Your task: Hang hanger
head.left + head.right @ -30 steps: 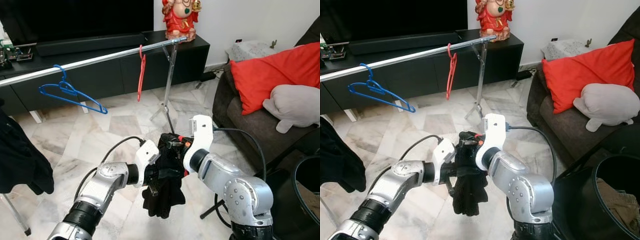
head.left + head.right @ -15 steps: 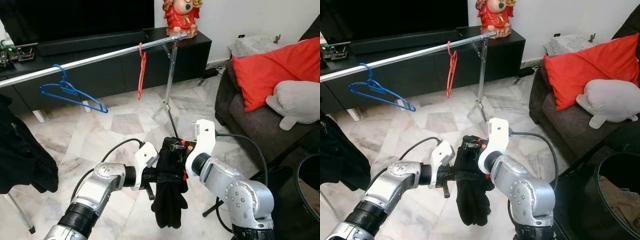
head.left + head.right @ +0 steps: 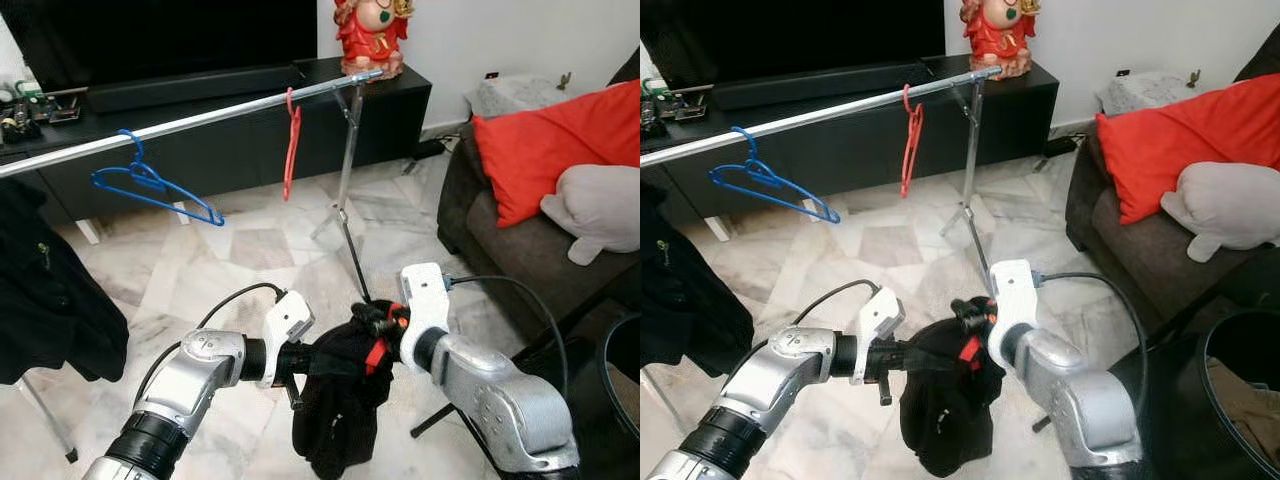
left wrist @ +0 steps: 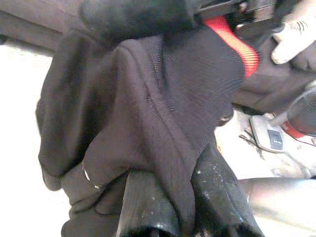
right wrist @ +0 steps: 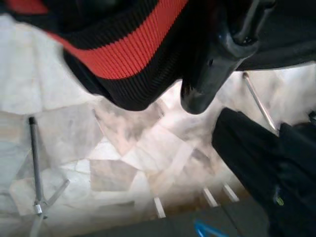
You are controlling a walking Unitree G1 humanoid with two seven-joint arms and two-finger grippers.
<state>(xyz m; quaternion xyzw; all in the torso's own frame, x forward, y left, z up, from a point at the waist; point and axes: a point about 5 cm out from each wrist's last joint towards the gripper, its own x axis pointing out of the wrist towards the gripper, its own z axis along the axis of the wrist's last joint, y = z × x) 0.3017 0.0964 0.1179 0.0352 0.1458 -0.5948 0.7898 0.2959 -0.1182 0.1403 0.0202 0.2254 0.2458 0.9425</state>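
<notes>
A black garment (image 3: 340, 400) with a red band (image 5: 118, 49) hangs bunched between my two grippers, low in front of me. My left gripper (image 3: 305, 358) is shut on its left side, and in the left wrist view cloth lies pinched between the fingers (image 4: 143, 207). My right gripper (image 3: 378, 322) is shut on the top of the garment by the red band. Beyond them a silver rail (image 3: 200, 117) carries a blue hanger (image 3: 150, 185) and a red hanger (image 3: 291, 145). No hanger can be seen inside the garment.
Black clothes (image 3: 50, 290) hang at the rail's left end. The rail's tripod stand (image 3: 345, 190) is straight ahead, in front of a black TV cabinet (image 3: 230, 130). A sofa with a red cushion (image 3: 560, 150) and a dark basket (image 3: 1240, 400) are on the right.
The garment has gone from a narrow hanging strip to a wider bunch between the grippers. My right gripper has moved right and lower. The view itself has shifted a little.
</notes>
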